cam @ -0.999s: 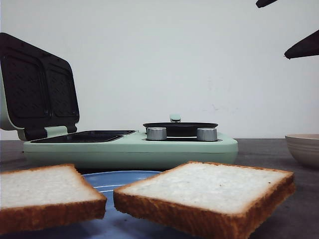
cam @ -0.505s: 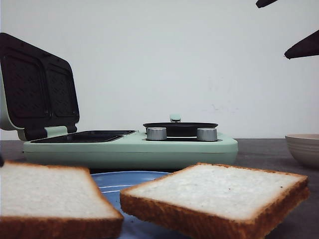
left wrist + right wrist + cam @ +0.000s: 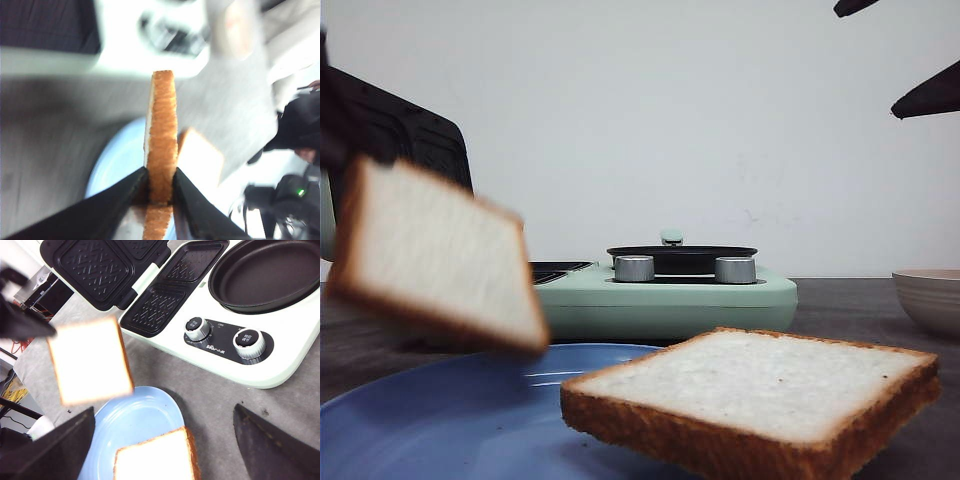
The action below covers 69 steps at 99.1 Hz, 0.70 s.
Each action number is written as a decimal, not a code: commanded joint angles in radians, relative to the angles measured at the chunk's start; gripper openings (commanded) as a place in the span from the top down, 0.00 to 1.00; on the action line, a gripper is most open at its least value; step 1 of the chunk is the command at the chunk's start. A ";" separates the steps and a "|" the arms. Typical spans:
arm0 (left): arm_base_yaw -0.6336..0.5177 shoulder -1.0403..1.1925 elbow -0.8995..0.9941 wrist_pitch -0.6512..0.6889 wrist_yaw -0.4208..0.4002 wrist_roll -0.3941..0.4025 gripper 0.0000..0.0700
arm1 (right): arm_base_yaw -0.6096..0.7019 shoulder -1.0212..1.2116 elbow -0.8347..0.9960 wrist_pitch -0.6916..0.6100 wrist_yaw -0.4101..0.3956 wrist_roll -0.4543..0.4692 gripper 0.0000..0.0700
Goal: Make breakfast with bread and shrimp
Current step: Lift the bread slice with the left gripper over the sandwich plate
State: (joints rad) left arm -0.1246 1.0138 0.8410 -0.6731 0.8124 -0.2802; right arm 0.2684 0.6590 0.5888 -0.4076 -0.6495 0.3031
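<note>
My left gripper (image 3: 161, 187) is shut on the crust edge of one bread slice (image 3: 430, 255) and holds it tilted in the air above the blue plate (image 3: 450, 420); this slice also shows in the left wrist view (image 3: 162, 135) and the right wrist view (image 3: 89, 360). The second bread slice (image 3: 760, 395) lies on the plate, also seen in the right wrist view (image 3: 155, 460). My right gripper (image 3: 162, 440) is open and empty, high above the plate. No shrimp shows.
A mint-green breakfast maker (image 3: 670, 295) stands behind the plate, its lid (image 3: 100, 265) open over two grill plates (image 3: 175, 285), with a black pan (image 3: 267, 272) and two knobs (image 3: 222, 335). A beige ribbed bowl (image 3: 930, 295) stands at the right.
The left slice has been lifted off the plate and tilted upward toward the open grill. The second slice and the right arm have stayed put.
</note>
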 commanded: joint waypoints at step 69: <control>-0.198 0.269 0.415 0.327 -0.555 0.165 1.00 | 0.005 0.006 0.015 0.010 0.004 -0.018 0.21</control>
State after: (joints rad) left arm -0.3004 1.2461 1.1999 -0.3534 0.3061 -0.2092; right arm 0.2684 0.6590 0.5888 -0.4072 -0.6472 0.3023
